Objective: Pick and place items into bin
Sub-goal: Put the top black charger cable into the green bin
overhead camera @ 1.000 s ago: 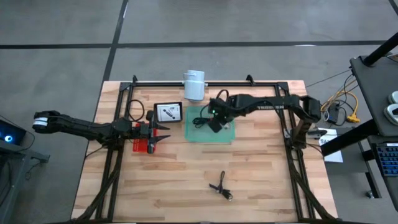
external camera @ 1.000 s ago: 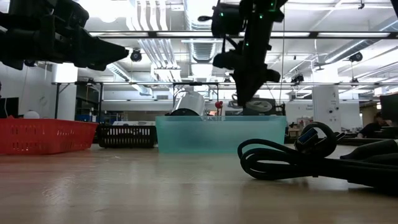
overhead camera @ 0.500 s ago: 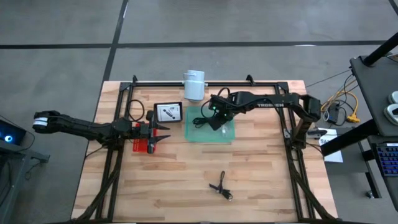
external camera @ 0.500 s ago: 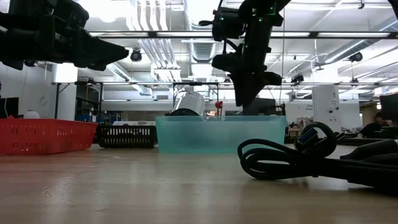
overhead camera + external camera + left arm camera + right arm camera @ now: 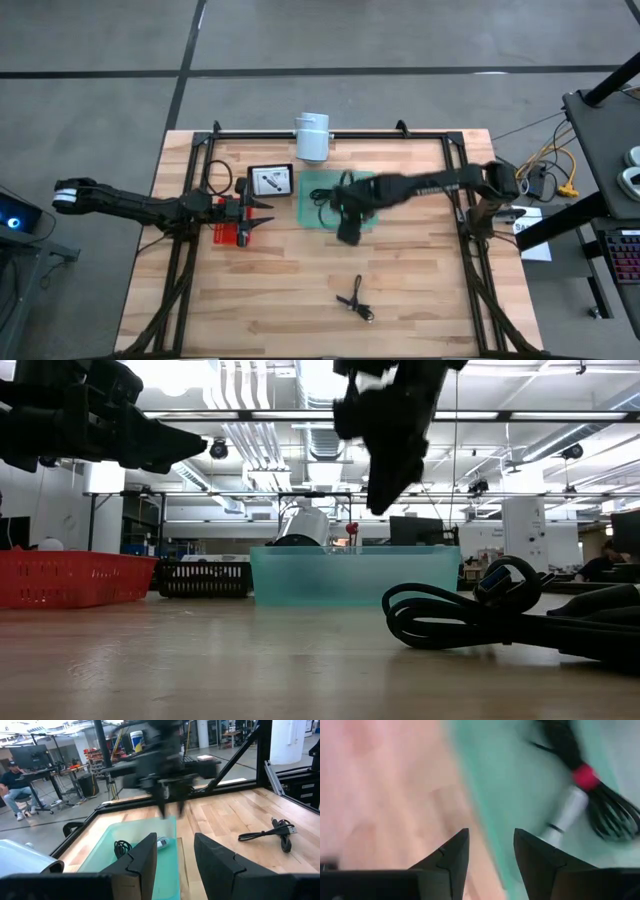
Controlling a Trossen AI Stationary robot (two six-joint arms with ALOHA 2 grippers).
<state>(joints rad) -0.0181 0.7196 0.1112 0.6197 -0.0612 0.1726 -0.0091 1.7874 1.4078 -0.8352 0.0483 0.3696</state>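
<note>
While the right pincer (image 5: pixel 347 232) hangs spread and empty at the teal bin's (image 5: pixel 366 224) lower edge, the remaining black cable (image 5: pixel 355 299) lies below it on the bench (image 5: pixel 420 290), long axis diagonal, nearer this arm than the left.

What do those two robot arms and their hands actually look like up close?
Both are slim, dark, jointed arms. The left arm ends at a white cap on its outer end, and the right arm carries pale lettering along its side. Each hand has two flat, black, angular fingers.
</note>
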